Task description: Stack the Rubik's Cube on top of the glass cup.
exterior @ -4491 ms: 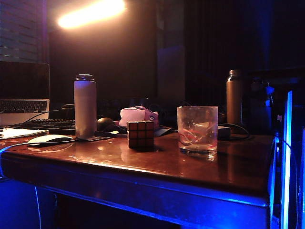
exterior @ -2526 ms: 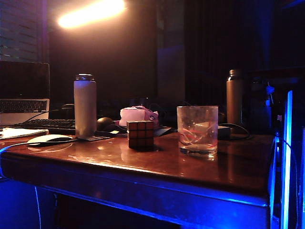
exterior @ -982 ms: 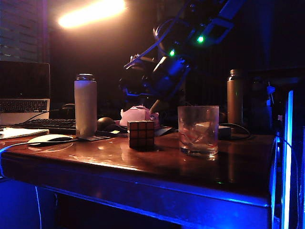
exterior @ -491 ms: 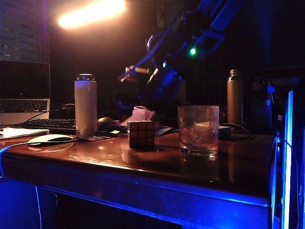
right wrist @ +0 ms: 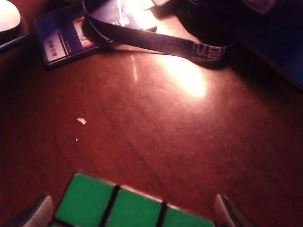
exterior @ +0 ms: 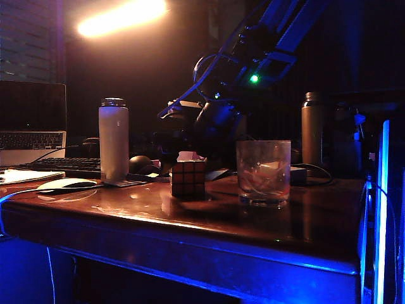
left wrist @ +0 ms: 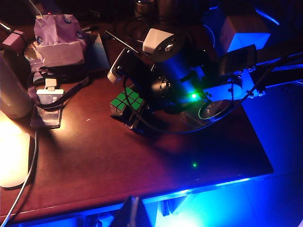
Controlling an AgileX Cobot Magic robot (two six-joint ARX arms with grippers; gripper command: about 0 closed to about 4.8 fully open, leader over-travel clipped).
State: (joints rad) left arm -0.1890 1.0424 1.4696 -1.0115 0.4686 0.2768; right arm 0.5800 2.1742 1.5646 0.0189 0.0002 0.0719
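The cube point(exterior: 187, 178) stands on the table point(exterior: 190, 221), left of the glass point(exterior: 263, 173) and apart from it; the right gripper point(right wrist: 132, 208) sits low behind the cube, fingers point(right wrist: 227, 210) spread wide on either side of its green face, not closed on it; the left gripper point(left wrist: 132, 215) is high above the table, its fingers closed; a pale bottle point(exterior: 113, 140) stands far left

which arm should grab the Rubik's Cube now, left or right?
Right. The right gripper already hangs open with a fingertip on either side of the Rubik's Cube, beside the glass cup. The left gripper's camera looks down from high above the table.
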